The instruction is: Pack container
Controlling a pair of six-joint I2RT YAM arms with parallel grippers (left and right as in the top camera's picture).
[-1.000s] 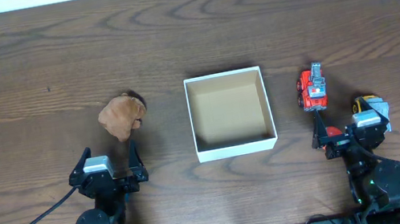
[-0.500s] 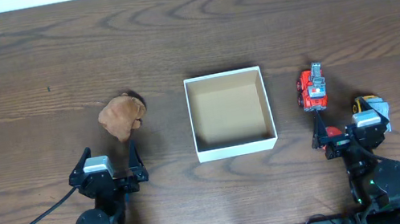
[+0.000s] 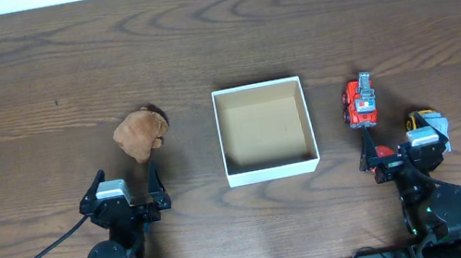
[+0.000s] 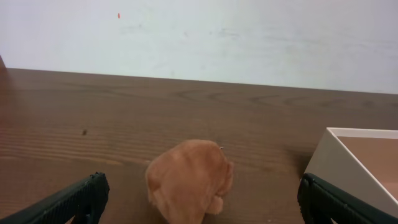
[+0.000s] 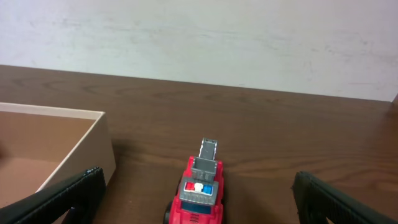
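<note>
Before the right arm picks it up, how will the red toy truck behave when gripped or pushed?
The red toy truck looks like hard plastic, so it should stay stiff when gripped. It stands on wheels on the smooth table, so a push along its length may roll it away. The grey ladder on top seems thin, perhaps fragile.

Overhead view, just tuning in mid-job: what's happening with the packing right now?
Nothing is being handled yet. The container sits empty. A brown plush toy lies to its left, just ahead of the left gripper. A red toy fire truck lies to its right, ahead of the right gripper. Both grippers have their jaws open and hold nothing.
</note>
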